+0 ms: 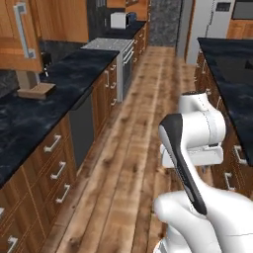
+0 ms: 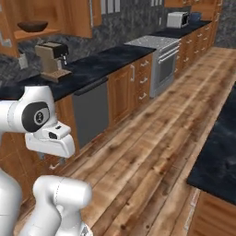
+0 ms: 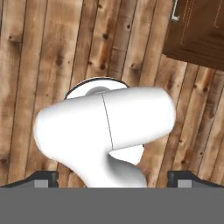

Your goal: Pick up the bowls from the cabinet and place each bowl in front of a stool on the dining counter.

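Wood floor [image 1: 143, 148]: plank boards are running up the aisle you are looking along, between the wall units at 9 o'clock and the dining counter at 3 o'clock.
Arm: you are seeing it folded in the aisle, its white links rising at 5 o'clock in the left base view and at 7 o'clock in the right base view.
Gripper [image 3: 113, 178]: it is pointing straight down at the floor; in the hand view its two dark tips are sitting far apart at 7 and 5 o'clock, so the jaws are standing wide and gripping nothing.
Dark brown bowl [image 2: 32, 26]: it is resting on the wooden shelf of the cabinet [image 2: 69, 18], at 11 o'clock in the right base view, well apart from the arm.
Cabinet door [image 1: 20, 34]: you are seeing a panelled door with a long grey bar handle at 10 o'clock in the left base view.
Second bowl: you are not able to pick it out from these angles.
Coffee machine [image 2: 51, 60]: it is standing on the black worktop just below the shelf.
Dining counter [image 1: 232, 74]: its black veined top is stretching along 2 to 3 o'clock in the left base view.
Stove [image 2: 159, 57]: it is sitting farther up the wall run, with a microwave [image 2: 176, 19] beyond it.
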Motion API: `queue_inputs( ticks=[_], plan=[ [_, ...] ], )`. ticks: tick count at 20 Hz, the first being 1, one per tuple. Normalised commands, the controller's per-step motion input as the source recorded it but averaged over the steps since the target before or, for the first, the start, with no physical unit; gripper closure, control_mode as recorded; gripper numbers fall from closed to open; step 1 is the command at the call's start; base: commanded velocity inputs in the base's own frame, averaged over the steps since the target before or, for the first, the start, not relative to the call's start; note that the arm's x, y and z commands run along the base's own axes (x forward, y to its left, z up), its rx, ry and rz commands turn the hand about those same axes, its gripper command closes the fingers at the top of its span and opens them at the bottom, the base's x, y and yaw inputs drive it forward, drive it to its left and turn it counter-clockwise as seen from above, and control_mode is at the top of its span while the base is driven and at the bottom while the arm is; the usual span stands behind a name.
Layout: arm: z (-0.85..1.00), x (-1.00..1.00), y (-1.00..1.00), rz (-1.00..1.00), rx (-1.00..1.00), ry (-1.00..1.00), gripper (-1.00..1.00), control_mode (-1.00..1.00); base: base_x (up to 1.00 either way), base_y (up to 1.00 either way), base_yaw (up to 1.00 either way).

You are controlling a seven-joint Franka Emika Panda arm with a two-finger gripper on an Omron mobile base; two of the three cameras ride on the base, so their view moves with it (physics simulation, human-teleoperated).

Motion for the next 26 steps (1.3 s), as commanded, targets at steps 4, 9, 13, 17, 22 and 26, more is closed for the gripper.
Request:
queue_inputs(
  ticks=[4,9,13,17,22,26],
  plan=[
    [0.00,0.00,0.00,0.00,0.00,0.00,-1.00,1.00,1.00,0.33,-0.12],
    [0.00,0.00,0.00,0.00,0.00,0.00,-1.00,1.00,1.00,-0.04,0.00],
    [0.00,0.00,0.00,0.00,0.00,0.00,-1.00,1.00,0.98,-0.16,0.00],
    [0.00,0.00,0.00,0.00,0.00,0.00,-1.00,1.00,0.80,0.03,0.06],
    [0.00,0.00,0.00,0.00,0.00,0.00,-1.00,1.00,0.76,0.36,0.06],
    [0.00,0.00,0.00,0.00,0.00,0.00,-1.00,1.00,0.77,0.47,0.17]
  ],
)
